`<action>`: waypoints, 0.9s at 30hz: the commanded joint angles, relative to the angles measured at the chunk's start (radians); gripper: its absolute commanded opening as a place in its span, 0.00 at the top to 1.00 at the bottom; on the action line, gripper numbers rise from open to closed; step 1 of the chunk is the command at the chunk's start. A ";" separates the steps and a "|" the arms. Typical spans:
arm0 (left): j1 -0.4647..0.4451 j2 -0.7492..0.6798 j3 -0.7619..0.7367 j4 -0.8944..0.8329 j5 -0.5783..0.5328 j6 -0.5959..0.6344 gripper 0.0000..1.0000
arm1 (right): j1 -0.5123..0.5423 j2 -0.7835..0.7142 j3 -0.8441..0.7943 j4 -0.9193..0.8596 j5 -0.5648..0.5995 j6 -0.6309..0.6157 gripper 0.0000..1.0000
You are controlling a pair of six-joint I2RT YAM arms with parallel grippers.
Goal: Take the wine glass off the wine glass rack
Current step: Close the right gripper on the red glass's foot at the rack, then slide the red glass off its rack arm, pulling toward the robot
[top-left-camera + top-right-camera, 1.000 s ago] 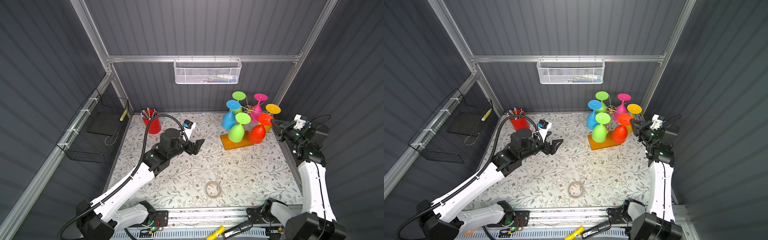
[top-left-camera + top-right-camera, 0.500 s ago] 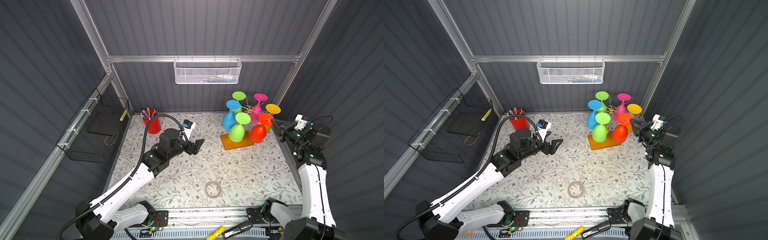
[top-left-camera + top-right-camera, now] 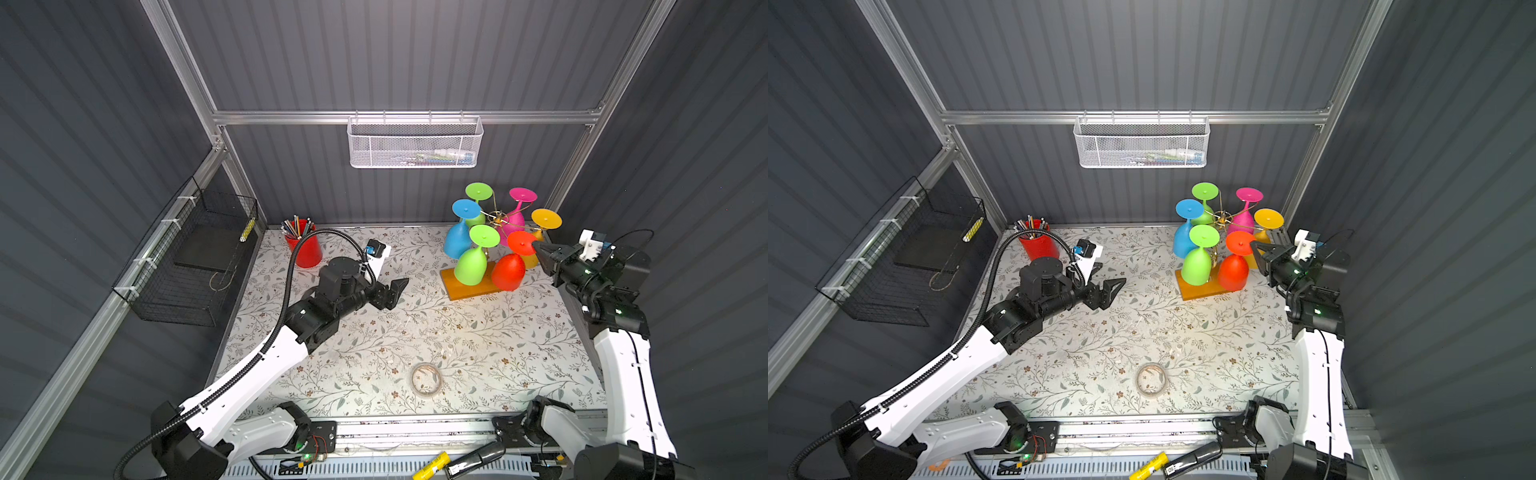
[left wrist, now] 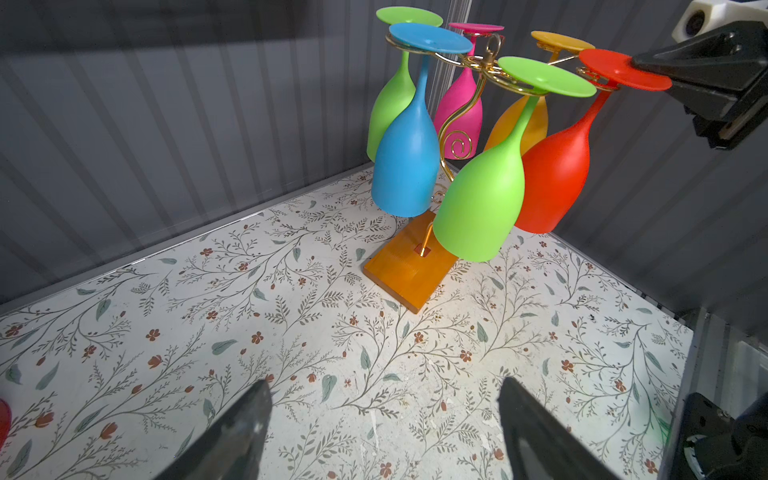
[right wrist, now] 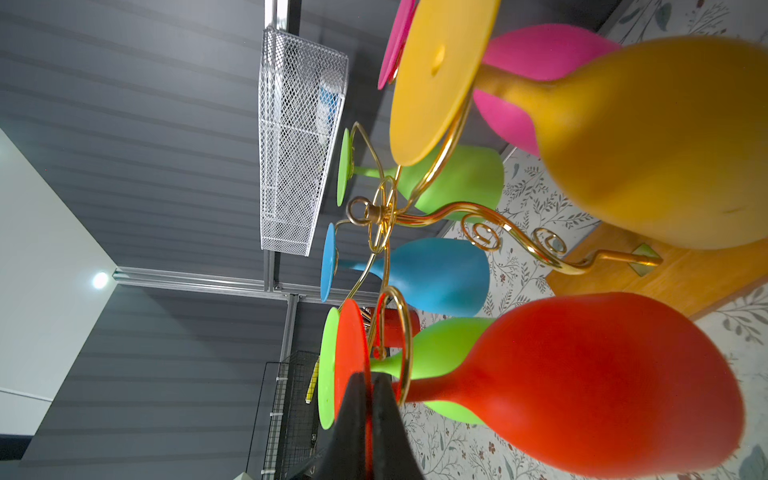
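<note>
The right gripper reaches in from the right side of the table with its two black fingers pressed together on the flat round foot of the red wine glass, gripping the disc at the edge that faces the arm. In the left wrist view the right gripper has one finger above the red disc and one below it. The red wine glass hangs upside down, foot uppermost and bowl lowest, with its stem seated in one gold spiral arm of the wine glass rack; it has not been lifted off. The bowl hangs at the right end of the rack's orange-brown wooden base, which stands at the far right of the table, near the back wall. A green glass hangs just beside the red one, on its left. Blue, green, pink and yellow glasses hang on the other arms behind them. The left gripper hovers over the middle of the table, well apart from the rack, with its fingers spread wide and holding nothing.
</note>
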 commanded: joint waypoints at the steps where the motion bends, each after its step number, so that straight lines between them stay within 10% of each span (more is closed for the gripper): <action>1: -0.005 0.000 -0.002 0.010 -0.004 0.011 0.14 | 0.024 0.007 0.024 0.000 0.018 -0.023 1.00; 27: -0.005 0.011 -0.003 0.008 -0.002 0.009 0.14 | 0.051 0.083 0.120 0.023 0.075 -0.010 1.00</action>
